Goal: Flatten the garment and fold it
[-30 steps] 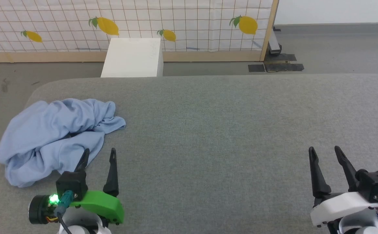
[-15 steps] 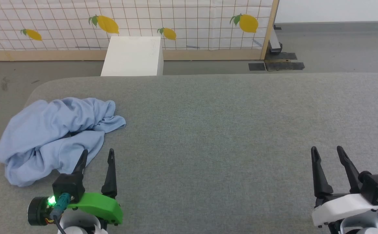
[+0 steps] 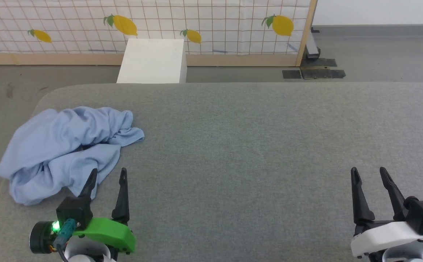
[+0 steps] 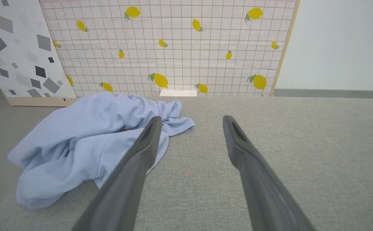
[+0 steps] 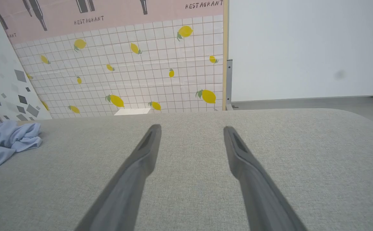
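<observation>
Currently, the garment [image 3: 66,149], a light blue knit shirt, lies crumpled in a loose heap at the far-left end of the grey table [image 3: 251,145], with its left margin reaching the table's rounded edge. Collar, logo and button cannot be made out among the folds. The left pincer [image 3: 109,170] hovers just beside the heap's near right border. Its two dark fingers stand apart and grip nothing. In the head view the left fingertip overlaps the cloth's edge, but contact cannot be confirmed. In the left wrist view the cloth spreads to the left of and behind the left finger. Beyond the table, a white box [image 3: 153,60] stands on the floor against a lemon-patterned panel [image 3: 215,22]. At the far right, the right pincer [image 3: 367,169] is positioned well apart from the garment, fingers likewise spread and empty, pointing toward the table's far edge.
</observation>
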### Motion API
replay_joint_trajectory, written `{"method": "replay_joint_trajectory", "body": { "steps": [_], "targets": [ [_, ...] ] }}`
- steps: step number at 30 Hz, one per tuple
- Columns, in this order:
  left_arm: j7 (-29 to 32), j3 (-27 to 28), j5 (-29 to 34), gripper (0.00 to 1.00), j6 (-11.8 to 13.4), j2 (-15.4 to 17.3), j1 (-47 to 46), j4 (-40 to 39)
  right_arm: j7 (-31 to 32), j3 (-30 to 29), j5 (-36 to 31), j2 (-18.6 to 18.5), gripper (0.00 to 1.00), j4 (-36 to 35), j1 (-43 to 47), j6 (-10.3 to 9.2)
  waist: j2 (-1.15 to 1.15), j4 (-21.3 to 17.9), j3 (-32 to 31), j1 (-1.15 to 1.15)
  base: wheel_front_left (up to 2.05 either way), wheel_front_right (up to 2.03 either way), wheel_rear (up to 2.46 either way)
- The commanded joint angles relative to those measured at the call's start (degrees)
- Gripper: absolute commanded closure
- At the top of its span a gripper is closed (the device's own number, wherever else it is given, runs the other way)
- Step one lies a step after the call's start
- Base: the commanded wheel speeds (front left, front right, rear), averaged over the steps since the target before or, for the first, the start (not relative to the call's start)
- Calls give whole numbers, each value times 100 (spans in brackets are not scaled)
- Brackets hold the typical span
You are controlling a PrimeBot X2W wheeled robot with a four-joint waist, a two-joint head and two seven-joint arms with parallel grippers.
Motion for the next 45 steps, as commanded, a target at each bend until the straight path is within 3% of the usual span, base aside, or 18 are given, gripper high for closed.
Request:
{"method": "replay_joint_trajectory", "body": {
  "steps": [1,11,37,45],
  "targets": [
    [-75,27,-53,0,-27,58,47,33,-68,5,-25,8,0,22,64,-6,19,47,-3,0,0,0,0],
    [-192,107,-110,0,-45,82,51,146,-186,141,-215,9,0,132,90,-7,21,478,-105,0,0,0,0],
    [-500,237,-285,0,-64,178,155,362,-394,667,-89,12,0,545,-89,-9,27,2462,-245,0,0,0,0],
    [-518,232,-315,0,-76,211,194,396,-426,700,-64,12,0,643,-101,-9,27,2696,-221,0,0,0,0]
  ]
}}
